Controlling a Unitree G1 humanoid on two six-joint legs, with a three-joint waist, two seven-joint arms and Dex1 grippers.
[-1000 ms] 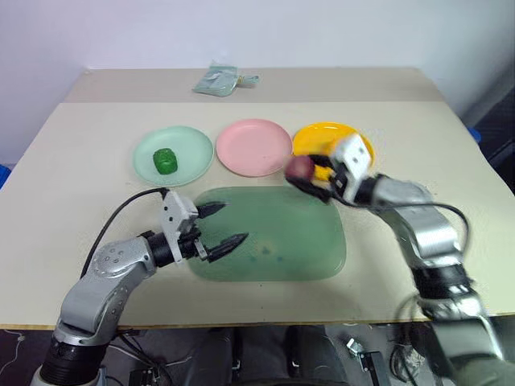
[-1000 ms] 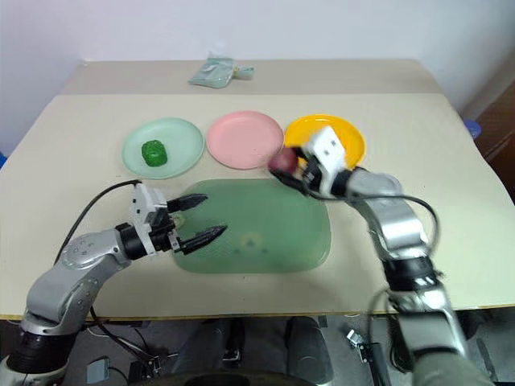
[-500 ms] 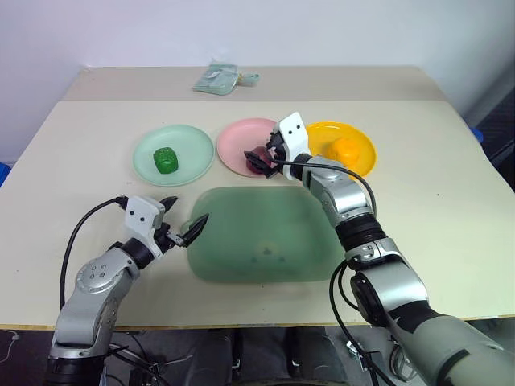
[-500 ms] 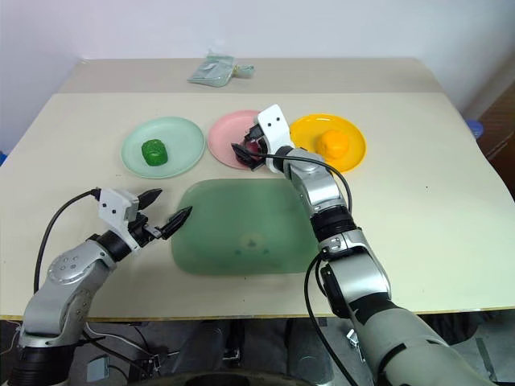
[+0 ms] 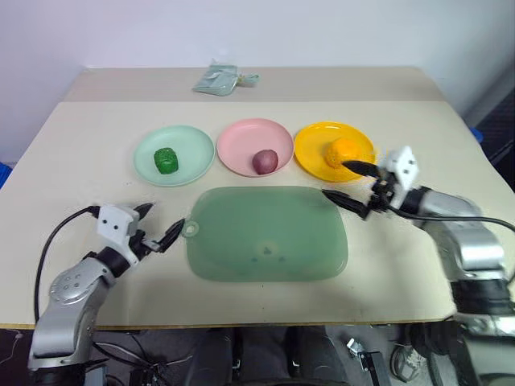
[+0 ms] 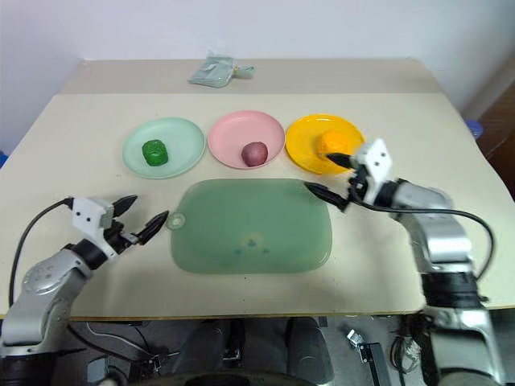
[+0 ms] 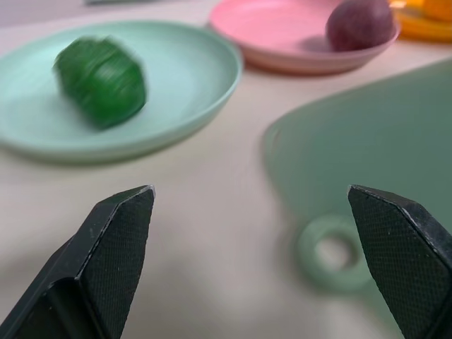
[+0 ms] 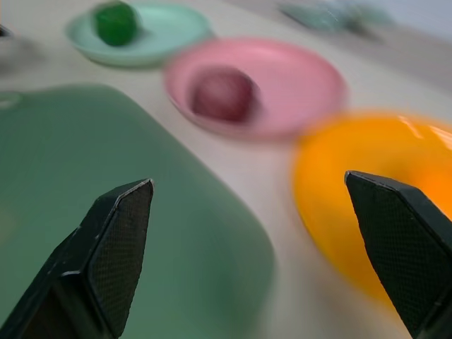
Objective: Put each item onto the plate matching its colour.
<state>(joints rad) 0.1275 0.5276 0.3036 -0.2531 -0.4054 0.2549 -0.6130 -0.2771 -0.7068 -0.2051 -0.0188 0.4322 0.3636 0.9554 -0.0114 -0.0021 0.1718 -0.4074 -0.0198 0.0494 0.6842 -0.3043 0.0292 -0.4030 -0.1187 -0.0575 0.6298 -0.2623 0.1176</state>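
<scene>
The bumpy dark green lump (image 5: pixel 165 160) rests on the mint green plate (image 5: pixel 195 151). On the pink plate (image 5: pixel 236 145) lies the maroon ball (image 5: pixel 265 161), and the orange ball (image 5: pixel 343 150) sits on the yellow plate (image 5: pixel 309 149). My right gripper (image 5: pixel 336 178) hangs open and empty just in front of the yellow plate, at the mat's far right corner. My left gripper (image 5: pixel 159 221) is open and empty too, left of the mat's ring tab (image 7: pixel 330 251). The left wrist view looks toward the green lump (image 7: pixel 101 81).
A large translucent green mat (image 5: pixel 265 241) lies in front of the plates, between the two grippers. A small pale green cloth bundle (image 5: pixel 217 80) sits at the table's far edge. Bare tabletop extends on both sides.
The right gripper carried the maroon ball to the pink plate, opened and left it there, then drew back to the right. The left gripper moved left, off the mat.
</scene>
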